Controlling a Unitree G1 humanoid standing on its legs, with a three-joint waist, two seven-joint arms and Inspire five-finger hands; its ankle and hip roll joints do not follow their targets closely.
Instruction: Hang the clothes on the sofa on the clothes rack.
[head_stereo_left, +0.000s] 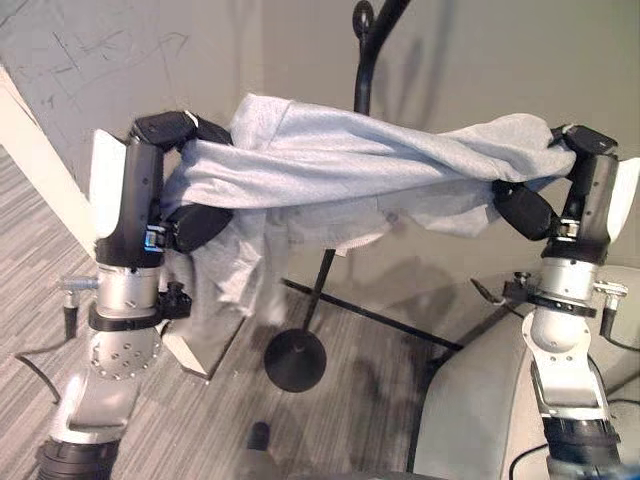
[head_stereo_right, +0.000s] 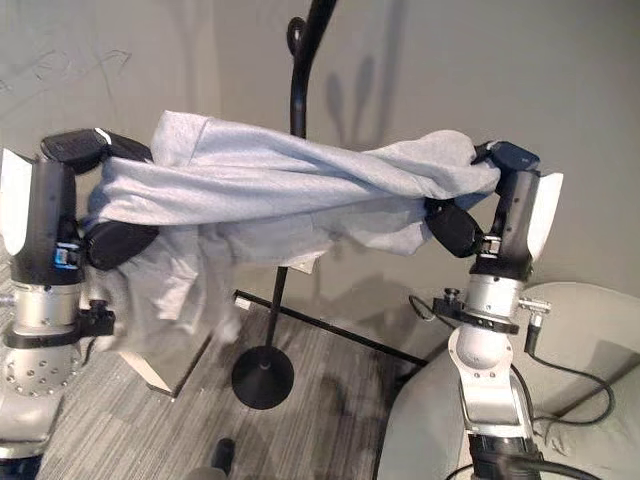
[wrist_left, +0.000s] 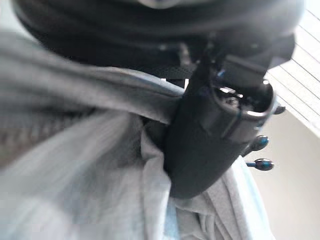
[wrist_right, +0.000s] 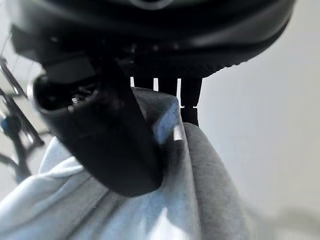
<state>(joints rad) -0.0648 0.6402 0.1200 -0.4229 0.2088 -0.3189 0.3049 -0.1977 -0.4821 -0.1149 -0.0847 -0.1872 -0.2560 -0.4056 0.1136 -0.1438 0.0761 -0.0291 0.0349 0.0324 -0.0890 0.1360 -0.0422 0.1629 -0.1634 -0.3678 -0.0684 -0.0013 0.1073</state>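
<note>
A light grey garment (head_stereo_left: 350, 160) hangs stretched between both hands, raised in front of the black clothes rack's pole (head_stereo_left: 366, 70). My left hand (head_stereo_left: 190, 225) grips its left end, thumb (wrist_left: 210, 145) pressed into the cloth (wrist_left: 100, 170). My right hand (head_stereo_left: 525, 210) is shut on the right end, its thumb (wrist_right: 110, 145) pinching the grey cloth (wrist_right: 200, 190). Loose folds of the garment droop below the left hand. The rack's round black base (head_stereo_left: 294, 360) stands on the floor under the garment.
A grey wall (head_stereo_left: 480, 50) stands close behind the rack. The light grey sofa (head_stereo_left: 480, 410) is at the lower right under my right arm. A black bar (head_stereo_left: 380, 318) lies along the striped carpet, and a white board (head_stereo_left: 40, 160) leans at the left.
</note>
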